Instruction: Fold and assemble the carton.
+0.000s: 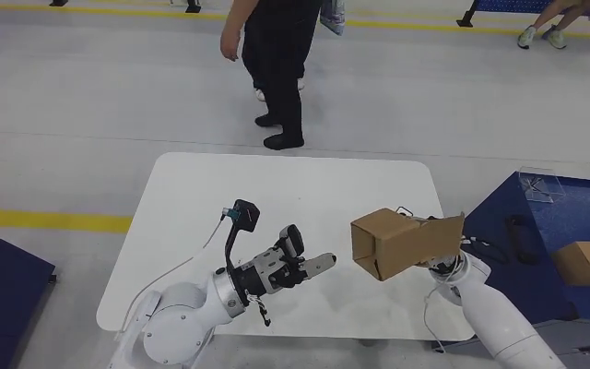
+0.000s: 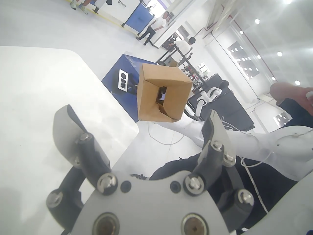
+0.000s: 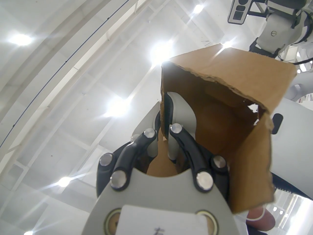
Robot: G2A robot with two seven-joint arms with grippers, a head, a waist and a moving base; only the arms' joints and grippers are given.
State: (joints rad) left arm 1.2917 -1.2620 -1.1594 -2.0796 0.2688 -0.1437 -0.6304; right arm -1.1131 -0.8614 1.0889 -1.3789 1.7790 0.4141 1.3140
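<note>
A brown carton (image 1: 396, 242) hangs in the air above the right side of the white table (image 1: 277, 184), partly folded into a box shape with its open end facing the left arm. My right gripper (image 3: 164, 113) is shut on one wall of the carton (image 3: 220, 99), one finger inside and one outside. My left gripper (image 1: 318, 265) stands open over the table's front middle, empty, a short way left of the carton (image 2: 162, 94). Its two fingers (image 2: 71, 123) are spread wide in the left wrist view.
A blue bench (image 1: 530, 231) with a small clear box and a cardboard piece (image 1: 573, 261) stands right of the table. A person (image 1: 277, 65) stands on the floor beyond the table's far edge.
</note>
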